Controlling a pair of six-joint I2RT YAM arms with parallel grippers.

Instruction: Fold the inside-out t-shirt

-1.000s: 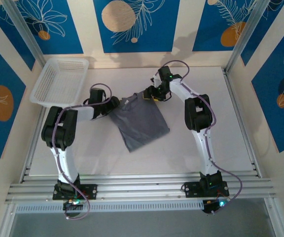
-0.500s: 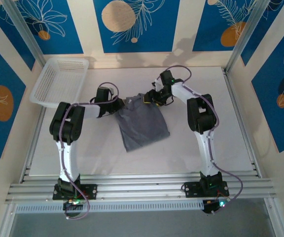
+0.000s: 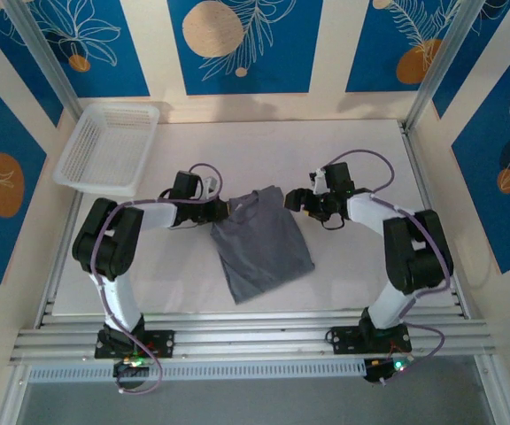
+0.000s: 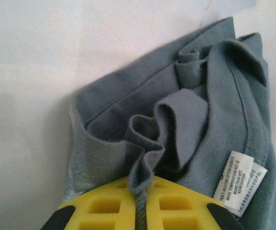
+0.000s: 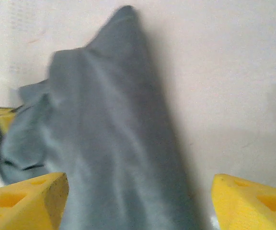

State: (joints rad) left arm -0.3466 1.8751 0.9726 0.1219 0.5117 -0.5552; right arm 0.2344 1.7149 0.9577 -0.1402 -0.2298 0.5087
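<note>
The slate-grey t-shirt (image 3: 264, 243) lies folded into a narrow slanted bundle in the middle of the white table. My left gripper (image 3: 226, 209) is at the bundle's upper left corner, shut on a bunched fold of the collar hem (image 4: 143, 167); its yellow fingers (image 4: 99, 206) pinch the cloth between them. A white care label (image 4: 238, 179) shows at the neck. My right gripper (image 3: 296, 200) sits just right of the bundle's top edge, open, with its yellow fingertips (image 5: 28, 201) wide apart over the grey t-shirt (image 5: 104, 158), not closed on it.
A white mesh basket (image 3: 109, 146) stands at the back left corner of the table. Bare white table (image 3: 361, 266) lies to the right and in front of the shirt. Aluminium rails run along the near edge and right side.
The right arm has swung from the back of the table out to the right and opened its gripper wider near the shirt's top edge. The shirt has shifted slightly toward the near side.
</note>
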